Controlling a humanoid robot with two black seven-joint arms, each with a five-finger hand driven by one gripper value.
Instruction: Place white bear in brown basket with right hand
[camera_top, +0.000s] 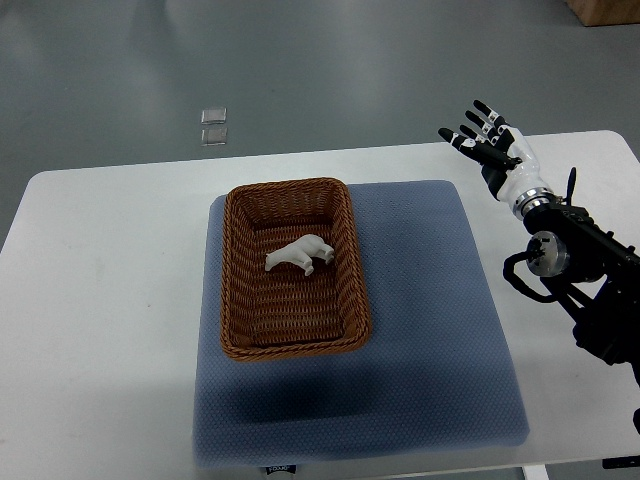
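We record one brown basket (295, 268) standing on a blue mat (420, 330) that covers the middle of the white table (100, 300), and inside the basket, near its centre, one white bear (299, 256) lying on its side. To the right of the basket, well apart from it and past the mat's far right corner, we note the right robot hand (487, 138), fingers spread and holding nothing. Beyond the basket, off the table, two small clear squares (213, 125) lie on the floor.
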